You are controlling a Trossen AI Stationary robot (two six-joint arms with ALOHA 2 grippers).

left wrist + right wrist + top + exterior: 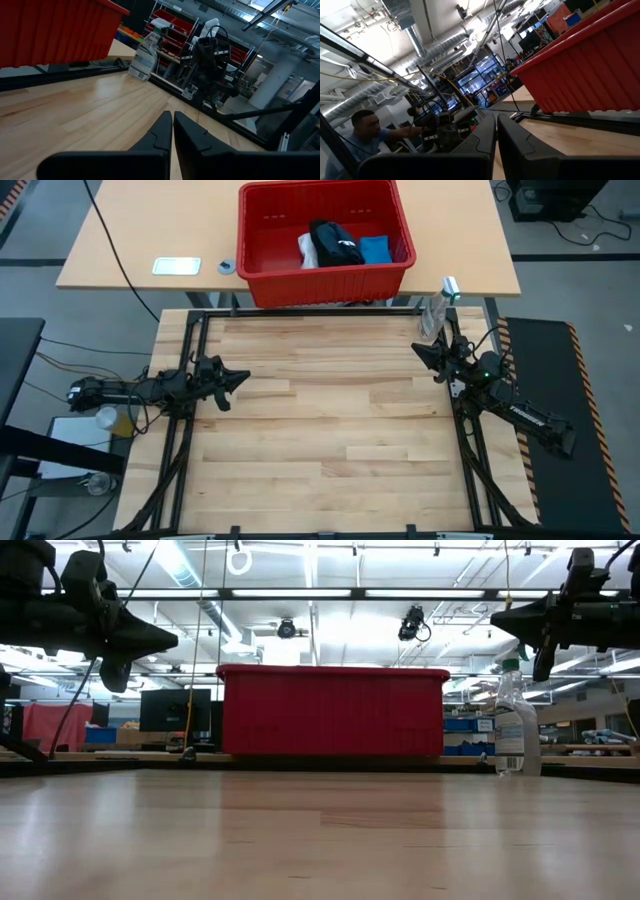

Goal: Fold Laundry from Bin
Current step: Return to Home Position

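My clenched, empty left gripper (238, 378) and right gripper (421, 351) are hovering; laundry (335, 243) is lying in the bin (325, 278) at twelve o'clock.

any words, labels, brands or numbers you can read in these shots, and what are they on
No text can be read in any view.
Label on the spray bottle: there is print, but it is too blurred to read.
White marks on the black garment in the red bin: too small to read.
White flat object on the far table: no legible marking.
Ribbed wall of the red bin: no lettering seen.
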